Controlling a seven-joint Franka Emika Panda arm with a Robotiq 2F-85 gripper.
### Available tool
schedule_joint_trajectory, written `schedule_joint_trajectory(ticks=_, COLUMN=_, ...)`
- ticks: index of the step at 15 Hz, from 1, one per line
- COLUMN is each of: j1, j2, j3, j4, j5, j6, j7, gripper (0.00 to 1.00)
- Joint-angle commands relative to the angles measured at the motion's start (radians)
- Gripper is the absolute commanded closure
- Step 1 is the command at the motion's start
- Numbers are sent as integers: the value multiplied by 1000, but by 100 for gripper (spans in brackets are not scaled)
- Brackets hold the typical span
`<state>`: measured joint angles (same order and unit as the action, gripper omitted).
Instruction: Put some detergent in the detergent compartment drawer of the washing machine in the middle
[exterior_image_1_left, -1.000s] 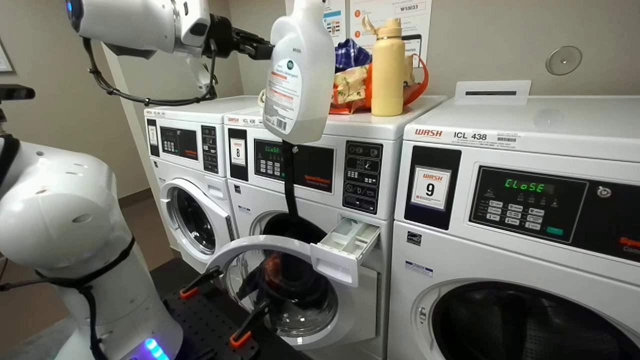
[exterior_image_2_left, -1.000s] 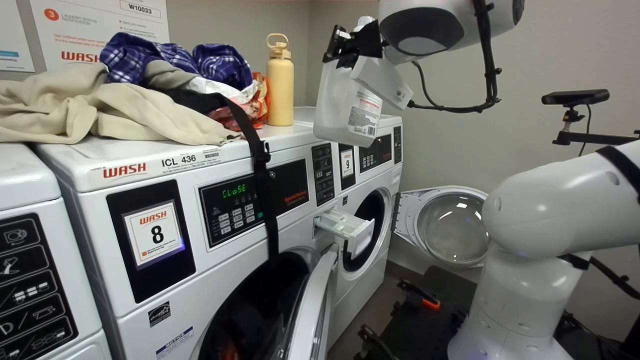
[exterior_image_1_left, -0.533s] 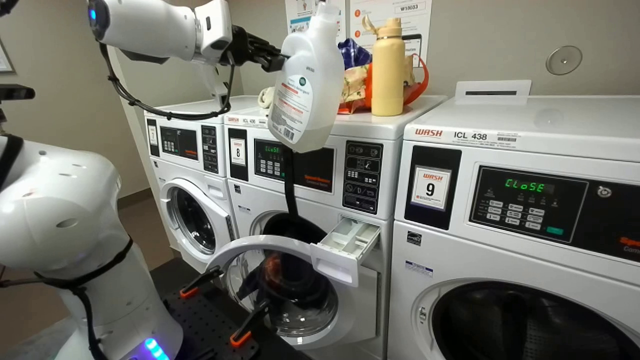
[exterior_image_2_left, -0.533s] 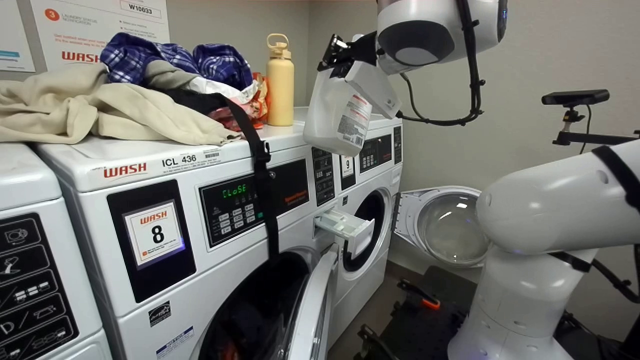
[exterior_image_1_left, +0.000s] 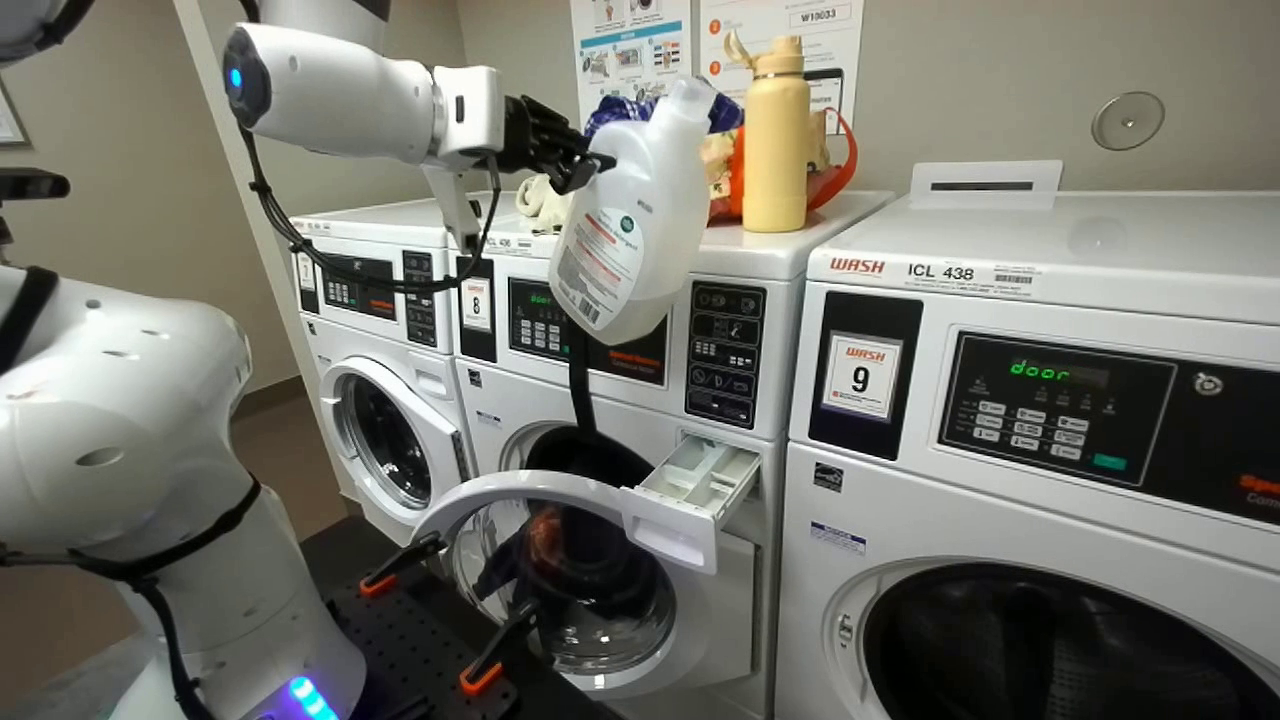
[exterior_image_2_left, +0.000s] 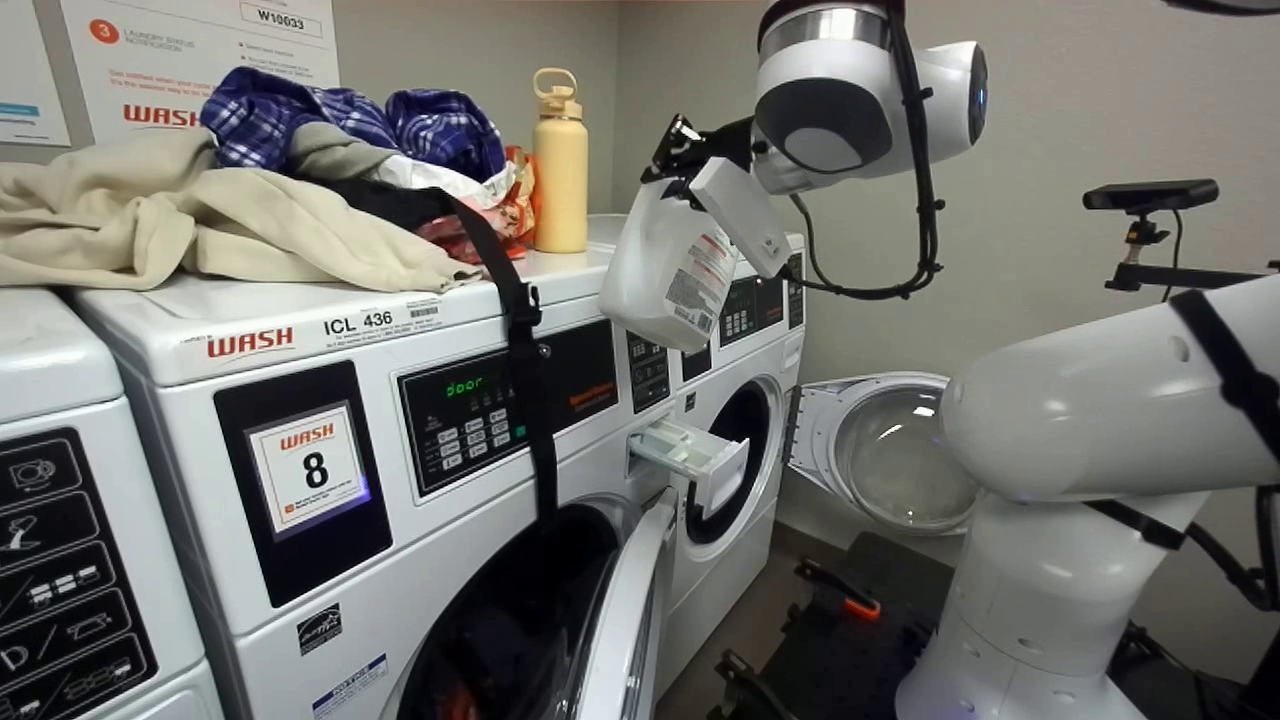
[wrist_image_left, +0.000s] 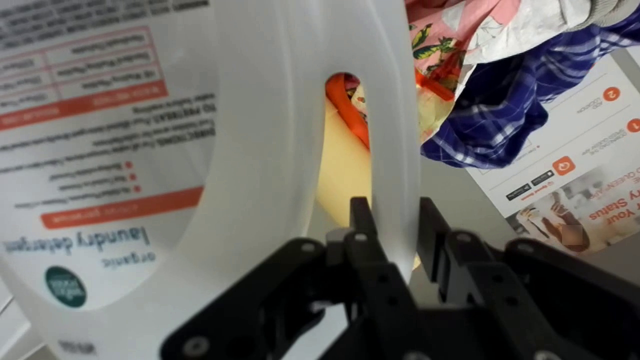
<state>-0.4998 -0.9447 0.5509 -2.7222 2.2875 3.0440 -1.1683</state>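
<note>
Wrist view: the gripper (wrist_image_left: 394, 225) clenches the jug (wrist_image_left: 270, 150) by its handle (wrist_image_left: 394, 165); both exterior views show it tilted above the pulled-out drawer (exterior_image_1_left: 690, 510), slightly left — carrying seems the step. Next it likely needs lowering rightward, then tipping — the open door (exterior_image_1_left: 600, 625) below could obstruct; bottle (exterior_image_1_left: 776, 150) and laundry (exterior_image_2_left: 270, 215) sit close behind

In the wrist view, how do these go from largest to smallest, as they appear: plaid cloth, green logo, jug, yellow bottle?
1. Jug: cut off by the frame, and enlarged by its nearness to the camera
2. Plaid cloth: also cut off
3. Yellow bottle: only partly visible
4. Green logo
</note>
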Motion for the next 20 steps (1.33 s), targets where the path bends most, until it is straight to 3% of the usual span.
schedule_joint_trajectory(ticks=1, j1=-36, j2=-1, j3=-4, j4=6, j5=65, j6=-51, j7=8, gripper=94)
schedule_joint_trajectory(ticks=6, j1=-27, j2=27, j3=-13, j4=-23, j5=125, j6=-102, j7=7, gripper=94)
schedule_joint_trajectory(ticks=13, j1=9, j2=49, j3=-86, j4=-60, j5=178, j6=-191, j7=52, gripper=94)
schedule_joint_trajectory(ticks=20, j1=49, j2=89, j3=-165, j4=-77, j5=214, j6=-178, j7=126, gripper=94)
